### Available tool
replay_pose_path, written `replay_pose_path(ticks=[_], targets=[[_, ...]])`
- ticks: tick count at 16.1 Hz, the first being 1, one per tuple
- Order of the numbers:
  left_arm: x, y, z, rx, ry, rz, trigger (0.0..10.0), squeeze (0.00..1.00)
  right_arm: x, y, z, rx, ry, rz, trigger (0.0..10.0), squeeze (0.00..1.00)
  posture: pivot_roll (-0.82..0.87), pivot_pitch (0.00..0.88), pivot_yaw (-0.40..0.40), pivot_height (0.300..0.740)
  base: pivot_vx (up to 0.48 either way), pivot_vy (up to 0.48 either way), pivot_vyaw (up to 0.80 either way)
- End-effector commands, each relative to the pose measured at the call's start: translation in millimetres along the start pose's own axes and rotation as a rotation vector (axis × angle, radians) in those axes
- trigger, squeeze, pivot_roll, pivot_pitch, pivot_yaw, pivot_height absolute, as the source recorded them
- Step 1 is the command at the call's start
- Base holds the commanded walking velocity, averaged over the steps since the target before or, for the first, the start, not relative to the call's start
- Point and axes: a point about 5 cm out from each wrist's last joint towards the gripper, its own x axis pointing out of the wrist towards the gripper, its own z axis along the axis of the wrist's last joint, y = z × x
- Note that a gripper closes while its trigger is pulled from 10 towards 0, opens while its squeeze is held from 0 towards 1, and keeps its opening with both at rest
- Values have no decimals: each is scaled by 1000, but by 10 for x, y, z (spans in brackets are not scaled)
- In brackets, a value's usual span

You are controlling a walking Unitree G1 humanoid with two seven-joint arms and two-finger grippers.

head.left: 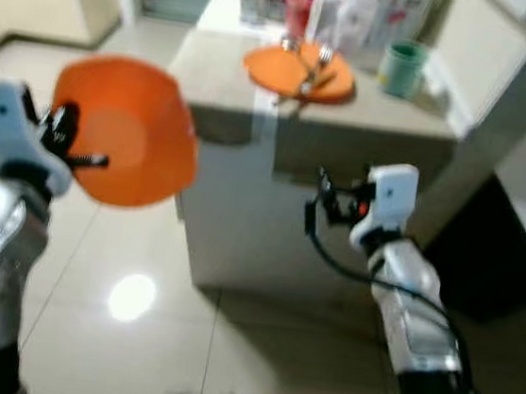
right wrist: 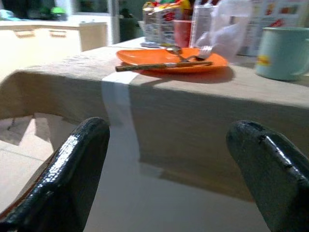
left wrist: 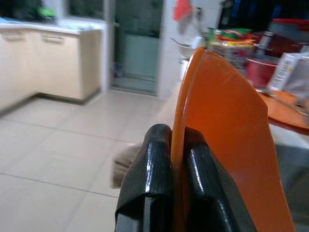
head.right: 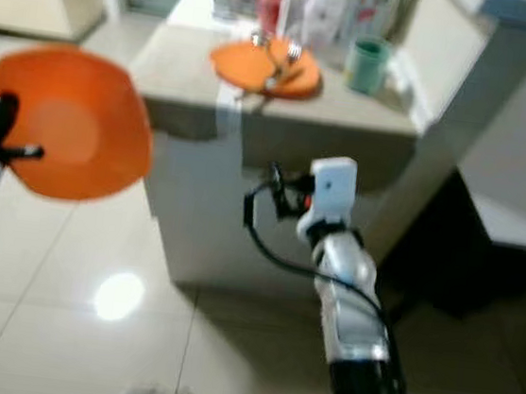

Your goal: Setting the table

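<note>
The left tool (head.left: 71,142) is clamped on the rim of an orange plate (head.left: 128,134), holding it up on edge in the air, well short of the bench (head.left: 329,119) that stands ahead of it and to its right. The right tool (head.left: 324,204) is held out empty in front of the bench's cloth-covered side, its two fingers (right wrist: 72,169) spread wide apart.

The step in hand looks like carrying the plate to the bench. The next move probably calls for the robot to close in on the bench, bring the left tool over a bare stretch of the top, turn the plate flat and lower it before letting go.

A second orange plate (head.left: 301,71) already lies on the bench beyond both tools, with a fork (right wrist: 198,52) and other cutlery across it, and a pale green mug (head.left: 403,68) stands beside it.

The left wrist view shows the grip closely: one finger on each face of the held plate, pressed tight against the rim. The head views show what the wrist view cannot, namely how far the plate hangs from the bench. The right wrist view gives a low look along the bench top, where the cutlery reads most clearly.
</note>
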Motion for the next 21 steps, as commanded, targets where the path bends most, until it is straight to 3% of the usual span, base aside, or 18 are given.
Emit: replay_pose_path(ticks=[1,4,7,9,11,13,14,16,18,21], targets=[[-58,-15,-57,8,8,-4,0,0,12,15,3,0,2,14,10000,0,-19,73,-14,740,0,0,0],[-162,-1,-236,8,67,14,0,0,3,24,-28,-3,10,20,10000,0,-14,70,-8,740,0,0,0],[-290,-103,-527,-36,129,3,0,0,3,73,-119,-8,42,42,10000,0,-15,58,6,740,0,0,0],[-408,-204,-808,-210,179,74,0,0,-43,1,-225,31,57,5,10000,0,-18,60,6,740,0,0,0],[-340,-293,-913,-286,181,99,0,0,-36,-16,-246,63,48,-18,10000,0,-20,57,6,740,0,0,0],[-375,-340,-982,-286,206,90,0,0,-61,11,-219,61,27,0,10000,0,-40,37,7,740,0,0,0],[-537,-97,-1010,-196,222,115,0,0,-85,-67,-130,28,4,-8,10000,0,-58,38,9,740,0,0,0],[-709,44,-1038,-157,252,147,0,0,-159,-185,-118,-6,16,-26,10000,0,-57,43,2,740,0,0,0],[-880,-24,-1030,-158,279,133,0,0,-321,-244,-130,-38,41,-11,10000,0,-56,56,-8,740,0,0,0],[-803,-116,-1016,-152,260,100,0,0,-325,-167,-184,-20,63,17,10000,0,-49,75,-9,740,0,0,0]])
